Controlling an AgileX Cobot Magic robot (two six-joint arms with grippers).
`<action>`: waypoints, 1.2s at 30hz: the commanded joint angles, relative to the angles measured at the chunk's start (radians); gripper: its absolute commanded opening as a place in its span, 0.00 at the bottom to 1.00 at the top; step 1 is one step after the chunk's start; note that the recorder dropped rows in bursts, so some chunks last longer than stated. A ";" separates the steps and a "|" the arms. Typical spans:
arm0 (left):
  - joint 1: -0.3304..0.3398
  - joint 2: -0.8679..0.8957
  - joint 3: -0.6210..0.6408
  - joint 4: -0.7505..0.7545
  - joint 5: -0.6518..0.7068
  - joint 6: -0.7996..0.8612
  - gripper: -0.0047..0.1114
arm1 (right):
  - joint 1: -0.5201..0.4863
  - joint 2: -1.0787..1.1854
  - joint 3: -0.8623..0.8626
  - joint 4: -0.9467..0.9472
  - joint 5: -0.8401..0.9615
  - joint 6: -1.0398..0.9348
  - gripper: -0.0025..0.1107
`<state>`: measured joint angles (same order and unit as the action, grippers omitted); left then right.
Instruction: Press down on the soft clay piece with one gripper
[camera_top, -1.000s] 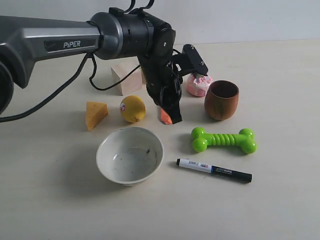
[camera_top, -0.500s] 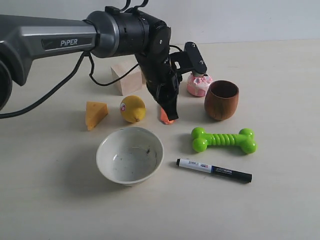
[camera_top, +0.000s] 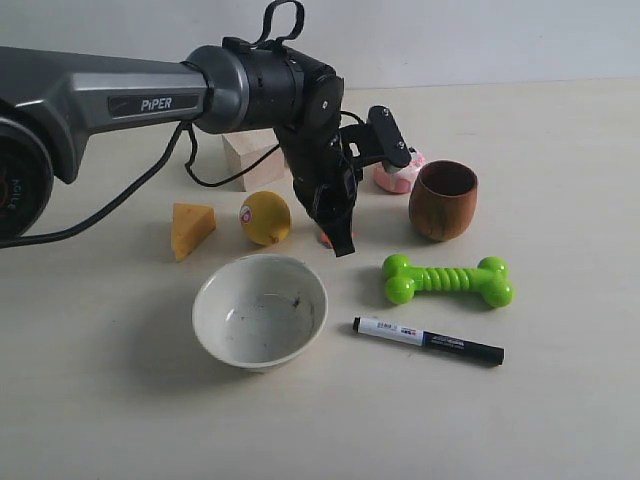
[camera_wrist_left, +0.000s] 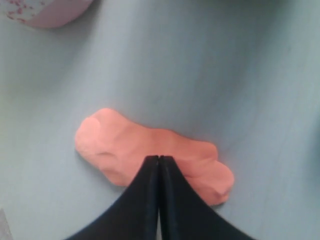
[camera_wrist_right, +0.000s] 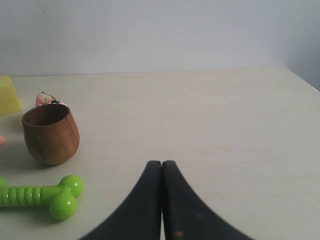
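We see left end effector (camera_wrist_left: 158, 160) pressed together, tip on clay (camera_wrist_left: 122, 145) beside lemon (camera_top: 265, 217). We judge press underway; lift-off left.

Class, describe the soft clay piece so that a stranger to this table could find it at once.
Start at the white bowl; just behind it, the yellow lemon and the wooden cup stand apart. Between them, under the closed tips of the left gripper, lies the soft clay piece. It is the only salmon-orange, elongated, irregular lump there.
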<state>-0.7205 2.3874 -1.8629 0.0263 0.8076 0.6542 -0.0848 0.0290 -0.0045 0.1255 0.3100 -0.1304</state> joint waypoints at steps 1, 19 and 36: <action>0.002 0.031 -0.002 -0.011 -0.003 0.000 0.04 | 0.001 -0.005 0.005 0.001 -0.005 0.001 0.02; 0.002 0.102 -0.002 -0.048 0.036 0.000 0.04 | 0.001 -0.005 0.005 0.001 -0.009 0.001 0.02; 0.002 0.125 0.002 -0.065 0.028 0.002 0.04 | 0.001 -0.005 0.005 0.001 -0.009 0.001 0.02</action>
<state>-0.7182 2.4369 -1.8879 0.0000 0.8283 0.6557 -0.0848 0.0290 -0.0045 0.1255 0.3100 -0.1304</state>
